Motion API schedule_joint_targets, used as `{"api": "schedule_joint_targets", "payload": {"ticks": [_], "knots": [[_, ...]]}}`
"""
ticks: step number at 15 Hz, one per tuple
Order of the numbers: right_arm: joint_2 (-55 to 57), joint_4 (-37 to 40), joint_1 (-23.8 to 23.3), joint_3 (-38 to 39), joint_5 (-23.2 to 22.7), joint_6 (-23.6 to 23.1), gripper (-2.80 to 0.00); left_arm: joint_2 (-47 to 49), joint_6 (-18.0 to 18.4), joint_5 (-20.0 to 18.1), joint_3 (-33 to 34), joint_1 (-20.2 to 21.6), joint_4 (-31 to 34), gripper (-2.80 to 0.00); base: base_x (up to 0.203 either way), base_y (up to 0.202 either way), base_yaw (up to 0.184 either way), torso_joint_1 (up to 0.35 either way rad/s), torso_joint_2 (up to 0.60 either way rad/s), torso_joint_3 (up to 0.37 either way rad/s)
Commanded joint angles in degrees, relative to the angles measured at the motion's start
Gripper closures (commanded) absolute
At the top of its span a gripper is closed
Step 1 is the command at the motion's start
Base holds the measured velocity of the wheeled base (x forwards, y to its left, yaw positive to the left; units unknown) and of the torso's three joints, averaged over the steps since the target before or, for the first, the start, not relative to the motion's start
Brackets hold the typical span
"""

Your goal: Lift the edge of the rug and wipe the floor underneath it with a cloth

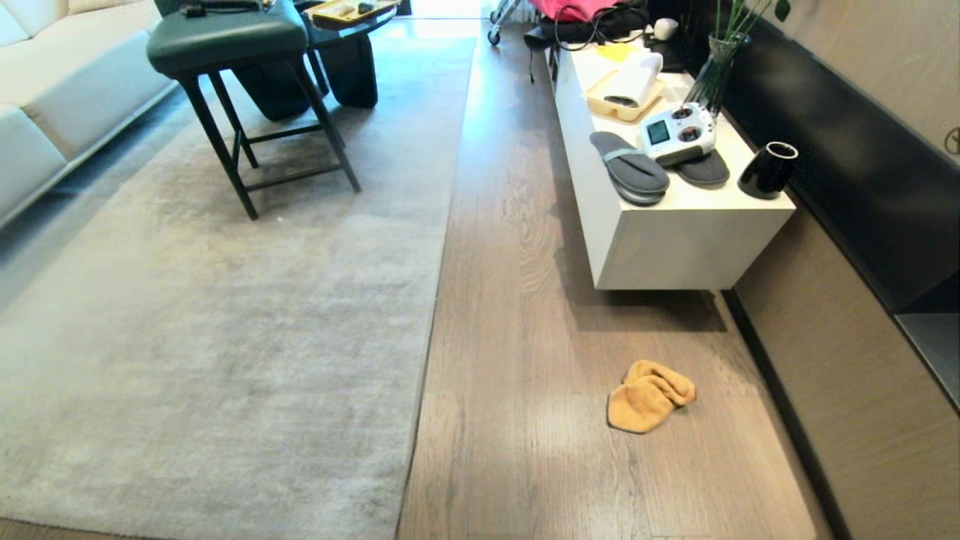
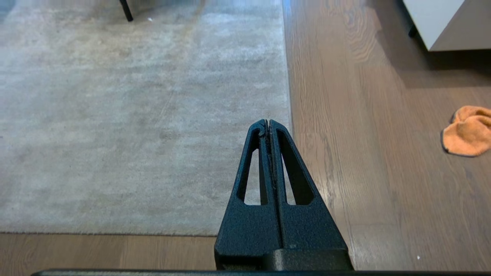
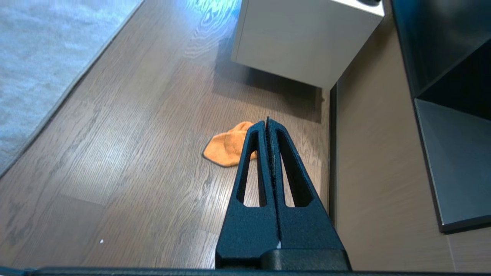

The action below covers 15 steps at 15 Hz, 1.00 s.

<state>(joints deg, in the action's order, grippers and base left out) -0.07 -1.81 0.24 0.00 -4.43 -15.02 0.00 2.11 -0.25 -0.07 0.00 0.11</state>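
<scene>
A large pale grey rug lies flat, its straight rug edge running beside the wood-plank floor. A crumpled mustard-orange cloth lies on the floor to the right of that edge, in front of a white cabinet. Neither arm shows in the head view. My left gripper hangs shut and empty high above the rug edge, with the cloth off to one side. My right gripper is shut and empty, held well above the floor with the cloth partly behind its fingers.
A low white cabinet carries slippers, a controller, a black cup and a vase. A dark wall unit runs along the right. A dark stool stands on the rug, with a pale sofa at far left.
</scene>
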Motion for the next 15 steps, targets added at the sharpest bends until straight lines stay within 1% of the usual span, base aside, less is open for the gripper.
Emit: {"api": "schedule_joint_targets", "payload": {"ticks": [1, 10, 15], "knots": [[0.1, 0.0, 0.0, 0.0, -0.1, -0.1, 0.0, 0.0, 0.0, 0.0, 0.0, 0.0, 0.0, 0.0, 0.0, 0.0, 0.0, 0.002, 0.0, 0.206], [0.1, 0.0, 0.0, 0.0, -0.1, -0.1, 0.0, 0.0, 0.0, 0.0, 0.0, 0.0, 0.1, 0.0, 0.0, 0.0, 0.0, 0.002, 0.0, 0.203], [0.1, 0.0, 0.0, 0.0, -0.1, -0.1, 0.0, 0.0, 0.0, 0.0, 0.0, 0.0, 0.1, 0.0, 0.0, 0.0, 0.0, 0.0, 0.0, 0.0]]}}
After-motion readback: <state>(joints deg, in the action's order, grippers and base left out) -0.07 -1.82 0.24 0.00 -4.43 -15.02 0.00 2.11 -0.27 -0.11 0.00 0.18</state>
